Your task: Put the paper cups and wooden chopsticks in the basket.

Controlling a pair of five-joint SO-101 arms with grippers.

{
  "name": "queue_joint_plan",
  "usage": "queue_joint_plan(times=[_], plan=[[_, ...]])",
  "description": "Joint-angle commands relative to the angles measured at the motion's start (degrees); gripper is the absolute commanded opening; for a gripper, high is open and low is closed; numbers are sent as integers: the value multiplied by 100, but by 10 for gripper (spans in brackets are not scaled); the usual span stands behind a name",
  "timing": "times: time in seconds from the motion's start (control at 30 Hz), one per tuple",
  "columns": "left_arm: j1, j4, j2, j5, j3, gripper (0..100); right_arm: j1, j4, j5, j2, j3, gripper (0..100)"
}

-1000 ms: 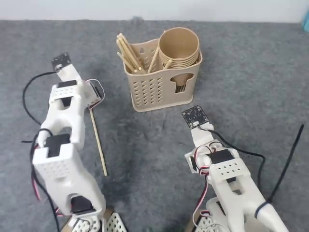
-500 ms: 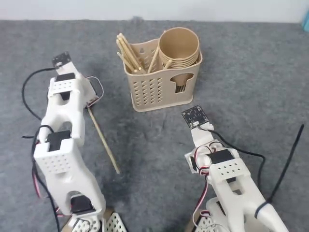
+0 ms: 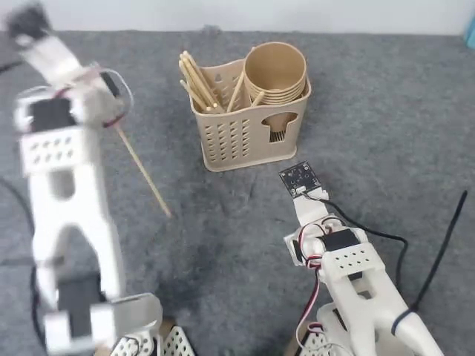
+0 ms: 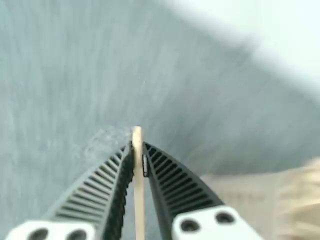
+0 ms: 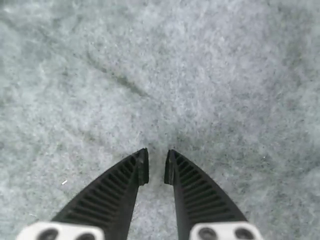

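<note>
High view: the chopstick [image 3: 142, 172] slants down from one held end, left of the basket [image 3: 245, 137]. Gripped so, it could pivot or slip and miss the crowded compartment. The left gripper [image 4: 137, 146] is clenched on it, arm high at far left. The right gripper [image 5: 156, 162] sits near, jaws slightly apart, empty.

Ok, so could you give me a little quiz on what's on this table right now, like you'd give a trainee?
1. True or false: the paper cups sit stacked inside the basket.
2. What is the left gripper clamping? A) a cup B) a chopstick C) nothing
3. Short answer: what does the right gripper hold?

Key: 1 true; 2 B; 3 nothing, it hangs over bare grey surface.
</note>
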Motion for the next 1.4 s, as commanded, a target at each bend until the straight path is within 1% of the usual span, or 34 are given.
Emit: queue_joint_plan(times=[0.0,0.1,0.2,0.43,0.53,0.57,0.63,0.83,0.9,1.03,1.13,1.23,1.3,1.37], plan=[[9,-818,-1538,35,-330,13,-31,4,-9,-145,-26,69],[281,-1864,-2180,-158,-233,13,-31,4,-9,-145,-26,69],[791,-2866,-2409,-448,-163,13,-31,-4,-9,-145,-26,69],[1688,-5222,-2233,-844,303,13,-22,-4,-9,-145,-26,69],[2066,-6092,-2004,-1354,743,13,-22,-4,-9,-145,-26,69],[2180,-6259,-1925,-1565,892,13,-22,-4,-9,-145,-26,69],[2356,-6303,-1758,-1855,1165,13,-22,-13,-9,-145,-26,69],[2505,-6382,-1486,-1785,2211,13,-22,-13,-9,-145,-26,69],[2567,-6734,-1433,-1705,2642,13,-22,-13,-9,-145,-26,69],[2611,-7930,-1327,-1741,3618,13,-22,-13,-9,-145,-26,69],[2646,-8220,-1284,-1749,4040,13,-22,-13,-9,-145,-26,69],[2620,-8281,-1327,-1723,4127,17,-22,-13,-9,-145,-26,69],[2567,-8255,-1345,-1749,4031,62,-22,-13,-9,-145,-26,69],[2462,-8062,-1495,-1749,3925,157,-22,-13,-9,-145,-26,69]])
